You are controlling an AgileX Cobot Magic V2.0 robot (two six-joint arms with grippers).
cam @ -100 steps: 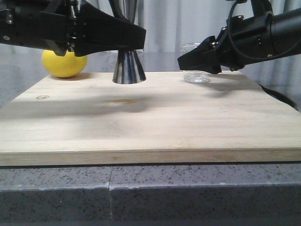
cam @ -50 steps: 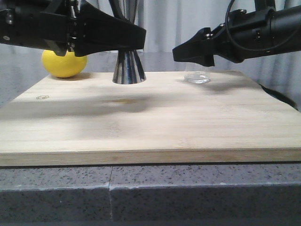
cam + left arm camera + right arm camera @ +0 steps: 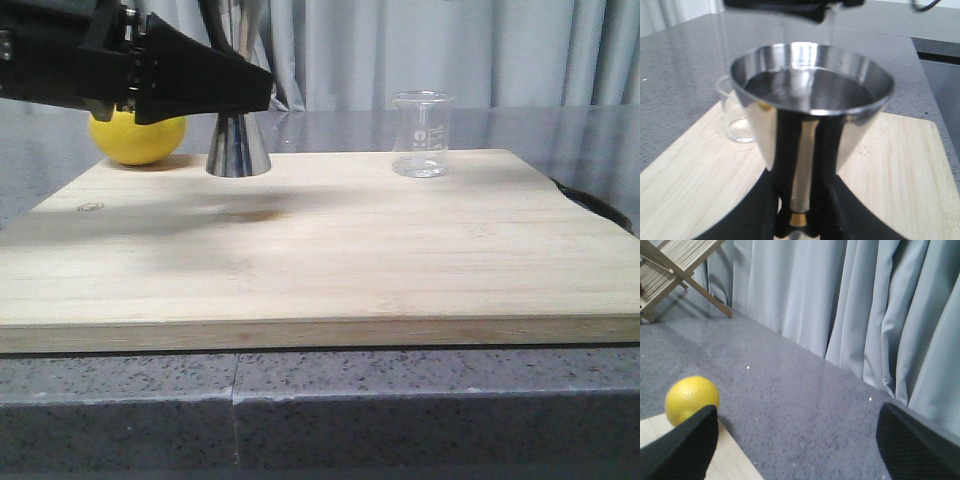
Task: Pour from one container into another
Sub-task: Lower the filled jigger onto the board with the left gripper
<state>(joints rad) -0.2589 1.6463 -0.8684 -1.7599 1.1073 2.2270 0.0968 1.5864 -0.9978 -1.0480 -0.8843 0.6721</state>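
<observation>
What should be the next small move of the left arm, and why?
Probably lower the jigger onto the board before opening the left gripper: the jigger is held upright above the board and seems to hold liquid, the beaker stands free, apart, and the right gripper is open, away.

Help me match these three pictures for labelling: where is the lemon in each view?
Front view: lemon at the far left, behind the left hand, off the board's back corner.
Left wrist view: not in it.
Right wrist view: lemon at lower left.
Shared landmark: the wooden board.
</observation>
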